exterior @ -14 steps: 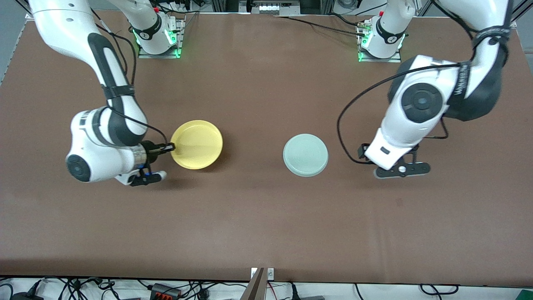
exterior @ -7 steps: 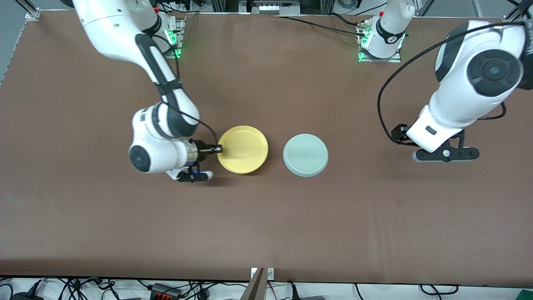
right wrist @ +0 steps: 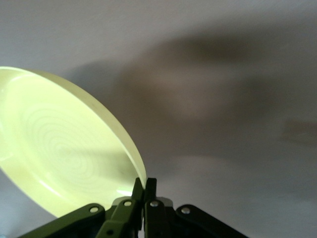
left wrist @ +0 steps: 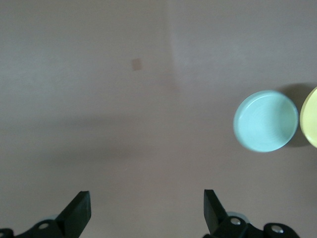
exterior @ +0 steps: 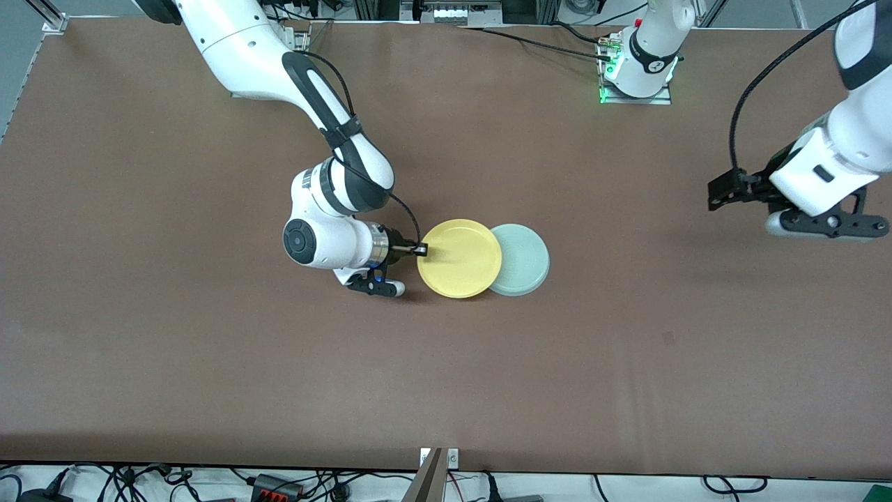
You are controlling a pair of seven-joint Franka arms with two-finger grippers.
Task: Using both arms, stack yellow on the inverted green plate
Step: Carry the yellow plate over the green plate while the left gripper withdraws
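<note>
Brown table [exterior: 209, 362] fills most of the front view, w/ cables and bits of gear along its edges. Both arm bases stand at the top edge.

Right gripper [exterior: 422, 248] is low over the table, squeezed tight on the rim of the yellow plate [exterior: 459, 259]. Its fingers pinch the edge on the side toward the right arm's end of the table. In the right wrist view the two fingers [right wrist: 137, 194] press together on the yellow plate's rim, and the plate [right wrist: 64, 158] looks tilted, not flat (one side sits higher than the other).

Yellow plate is near the middle of the table and partly covers the green plate [exterior: 526, 259]. Green plate lies flat on the table, sticking out on the side toward the left arm's end. Only about a third of it is hidden.

Left gripper [exterior: 826, 224] hangs in the air over bare table near the left arm's end, well apart from both plates. Its fingers [left wrist: 79, 213] are spread wide w/ nothing between them. Left wrist view shows the green plate [left wrist: 266, 120] and a sliver of the yellow plate [left wrist: 310, 119] beside it. Left arm is moving up and away from the plates.
</note>
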